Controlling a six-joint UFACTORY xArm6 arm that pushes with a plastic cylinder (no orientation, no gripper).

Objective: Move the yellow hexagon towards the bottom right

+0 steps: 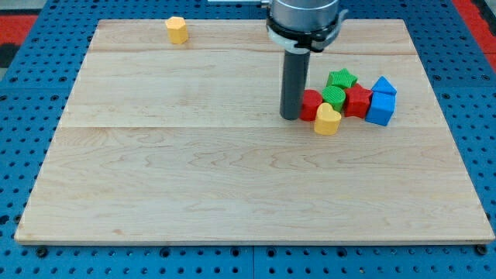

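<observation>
The yellow hexagon point(177, 30) sits alone near the board's top edge, left of centre. My tip point(291, 117) rests on the board right of centre, far to the lower right of the hexagon. It stands against the left side of a red block point(311, 105) at the left end of a cluster. The rod rises from the tip to the arm's grey flange at the view's top.
The cluster right of my tip holds a yellow heart point(328, 120), a green block point(334, 96), a green star point(342, 79), a red star point(357, 101) and two blue blocks point(380, 108) point(384, 86). The wooden board point(232, 178) lies on a blue pegboard.
</observation>
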